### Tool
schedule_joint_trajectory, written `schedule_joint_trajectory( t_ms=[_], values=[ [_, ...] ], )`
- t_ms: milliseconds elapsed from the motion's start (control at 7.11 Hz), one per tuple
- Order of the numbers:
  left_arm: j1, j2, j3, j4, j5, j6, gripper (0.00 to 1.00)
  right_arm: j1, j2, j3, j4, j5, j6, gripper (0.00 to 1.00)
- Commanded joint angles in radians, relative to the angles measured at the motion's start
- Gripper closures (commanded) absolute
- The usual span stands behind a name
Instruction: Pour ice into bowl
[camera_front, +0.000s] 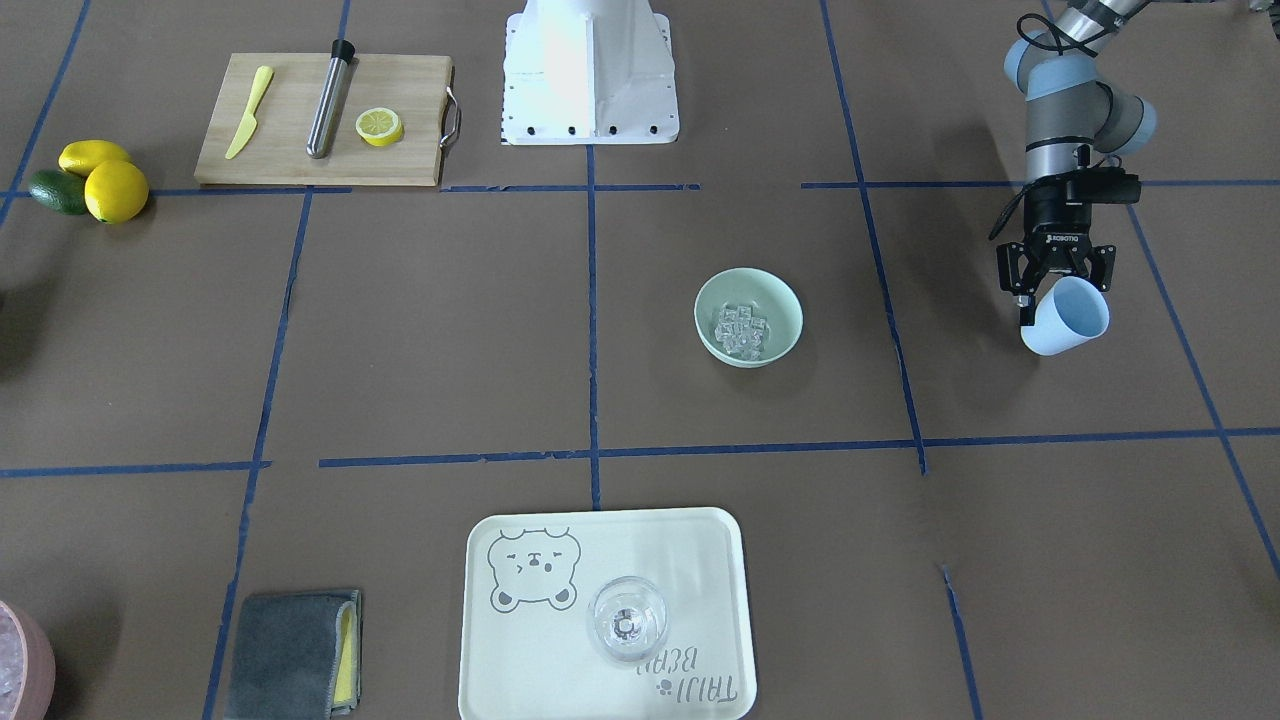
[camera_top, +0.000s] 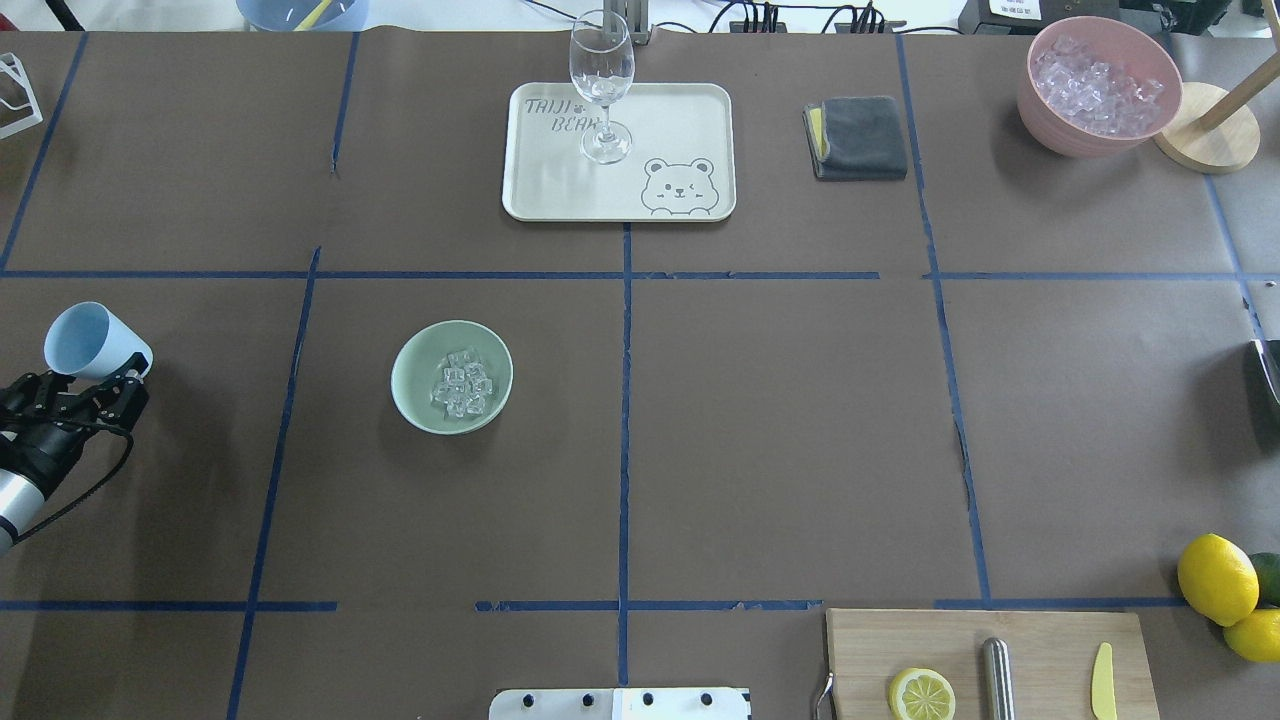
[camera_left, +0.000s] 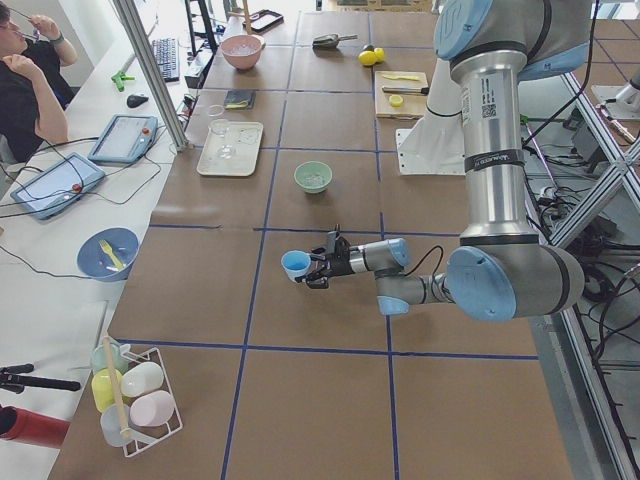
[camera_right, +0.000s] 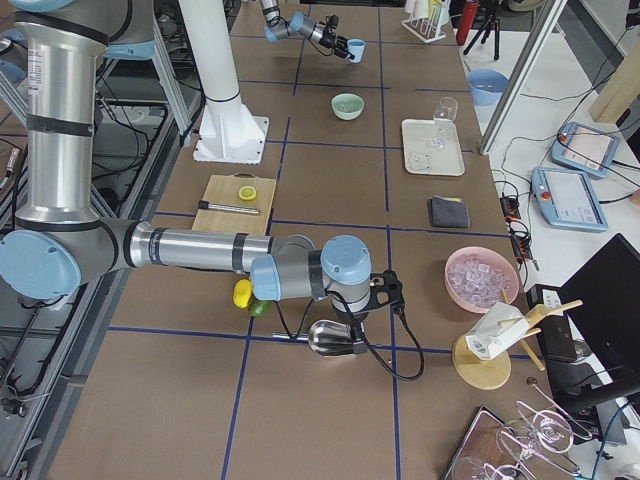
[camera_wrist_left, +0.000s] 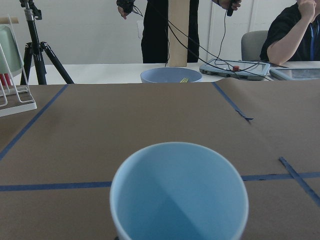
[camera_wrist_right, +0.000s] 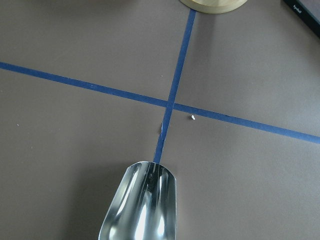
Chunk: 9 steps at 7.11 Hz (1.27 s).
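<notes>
The ice (camera_top: 460, 385) lay in the bowl (camera_top: 410, 395), so pouring looked done; well apart from the bowl, the left hand (camera_top: 92, 378) gripped an empty blue cup (camera_top: 90, 340)

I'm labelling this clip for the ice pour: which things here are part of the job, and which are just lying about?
Job: ice, lying in the bowl; blue cup, empty, in the left gripper.
Lying about: tray, wine glass, grey cloth, pink bowl, cutting board, lemons.
</notes>
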<state>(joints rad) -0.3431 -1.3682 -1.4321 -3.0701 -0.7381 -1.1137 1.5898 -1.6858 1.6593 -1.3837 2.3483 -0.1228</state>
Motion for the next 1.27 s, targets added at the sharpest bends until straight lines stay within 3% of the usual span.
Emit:
schedule_joint_trajectory(
  t_ms=[0,141,281,422,562,1125],
  values=[
    [0.003,-0.003,0.010,0.002,0.000,0.002,1.00,0.001,0.002,-0.001,0.000,0.000,0.000,0.00],
    [0.003,-0.005,0.013,0.002,0.000,0.002,1.00,0.001,0.002,-0.001,0.000,0.000,0.000,0.00],
    [0.004,-0.009,0.021,0.001,0.002,0.000,0.76,0.001,0.002,-0.001,0.000,0.000,0.000,0.00],
    [0.004,-0.009,0.021,0.001,0.002,-0.001,0.21,0.001,0.002,-0.001,0.000,0.000,0.000,0.00],
    [0.004,-0.009,0.021,0.001,0.003,-0.001,0.00,0.001,0.002,-0.001,0.000,0.000,0.000,0.00],
    [-0.002,0.009,0.001,-0.022,-0.003,0.037,0.00,0.001,0.003,0.002,0.000,0.000,0.002,0.00]
  ],
)
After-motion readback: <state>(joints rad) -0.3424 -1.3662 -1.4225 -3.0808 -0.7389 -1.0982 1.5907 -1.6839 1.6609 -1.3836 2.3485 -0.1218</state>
